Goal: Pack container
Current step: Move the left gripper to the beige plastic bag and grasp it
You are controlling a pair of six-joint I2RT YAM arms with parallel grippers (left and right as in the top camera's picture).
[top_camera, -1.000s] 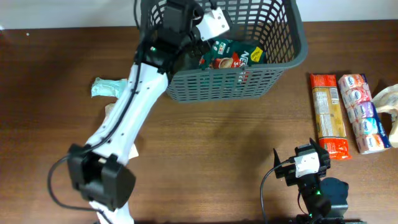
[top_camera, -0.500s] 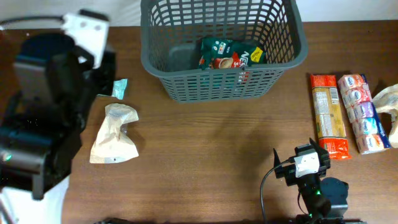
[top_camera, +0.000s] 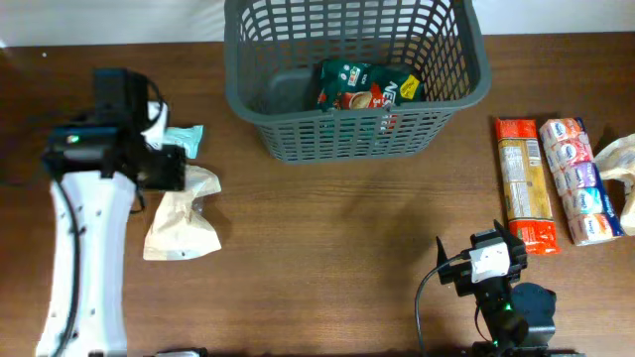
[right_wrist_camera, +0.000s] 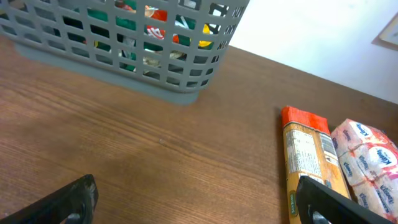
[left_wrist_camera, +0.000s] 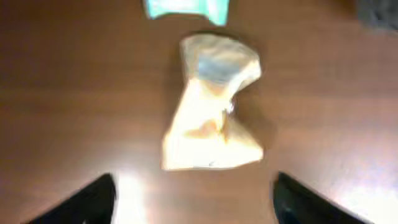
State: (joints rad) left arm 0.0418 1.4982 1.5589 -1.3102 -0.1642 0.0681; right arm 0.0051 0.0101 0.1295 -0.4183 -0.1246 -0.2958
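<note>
1. At the far middle of the wooden table [top_camera: 347, 248] stands the container [top_camera: 347, 134], a dark grey lattice basket, upright and open at the top. The right wrist view shows its slotted wall [right_wrist_camera: 124, 50].
2. Inside the basket a green snack packet [top_camera: 362, 84] lies toward the front right. Red and yellow print shows through the slots.
3. Left gripper [top_camera: 164, 167] is over the left part of the table, well left of the basket. Its fingers are spread wide and hold nothing.
4. In the left wrist view, which is blurred, the gripper [left_wrist_camera: 194, 183] looks down on a crumpled beige bag [left_wrist_camera: 211, 118]. The dark fingertips [left_wrist_camera: 93, 199] stand either side of the bag's near end. Cannot tell whether they touch it.
5. From overhead the beige bag [top_camera: 184, 213] lies on the table just beside the left arm, its top partly under the gripper.
6. A small teal packet [top_camera: 187, 139] lies just beyond the beige bag. In the left wrist view it is cut off at the top edge [left_wrist_camera: 186, 7].
7. Right gripper [top_camera: 486, 260] is at the near right of the table, fingers wide apart [right_wrist_camera: 199, 196], holding nothing.
8. On the right lies a long orange packet [top_camera: 523, 183] [right_wrist_camera: 308, 162], flat on the table.
9. Touching its right side is a sleeve of small pink and blue packs [top_camera: 580, 178] [right_wrist_camera: 370, 158].
10. A pale bag [top_camera: 620, 164] lies at the right edge, partly cut off.
</note>
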